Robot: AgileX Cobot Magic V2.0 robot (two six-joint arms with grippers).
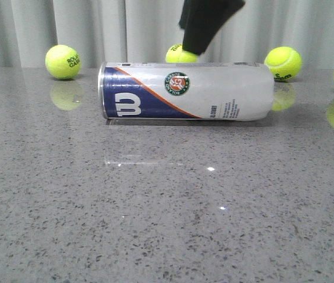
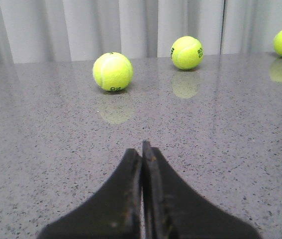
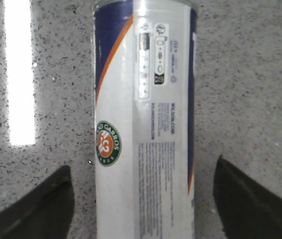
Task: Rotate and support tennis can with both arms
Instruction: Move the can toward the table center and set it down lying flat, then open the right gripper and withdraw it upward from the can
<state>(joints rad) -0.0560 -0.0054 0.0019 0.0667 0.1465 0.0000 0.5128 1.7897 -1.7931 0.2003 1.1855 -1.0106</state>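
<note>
The tennis can [image 1: 185, 91] lies on its side on the grey speckled table [image 1: 155, 212], navy "W" end to the left, round emblem facing the camera. My right gripper [image 1: 194, 46] hangs just above the can's middle. In the right wrist view the can [image 3: 145, 114] runs lengthwise between the open fingers [image 3: 36, 204] of that gripper [image 3: 143, 167], and neither finger touches it. My left gripper [image 2: 141, 149] is shut and empty, low over bare table, and does not show in the front view. The can does not show in the left wrist view.
Several yellow-green tennis balls lie along the back by a grey curtain: one at left [image 1: 63, 62], one behind the can [image 1: 178, 54], two at right [image 1: 283, 63]. Three balls lie beyond the left gripper, the nearest [image 2: 112, 71] a little left of it.
</note>
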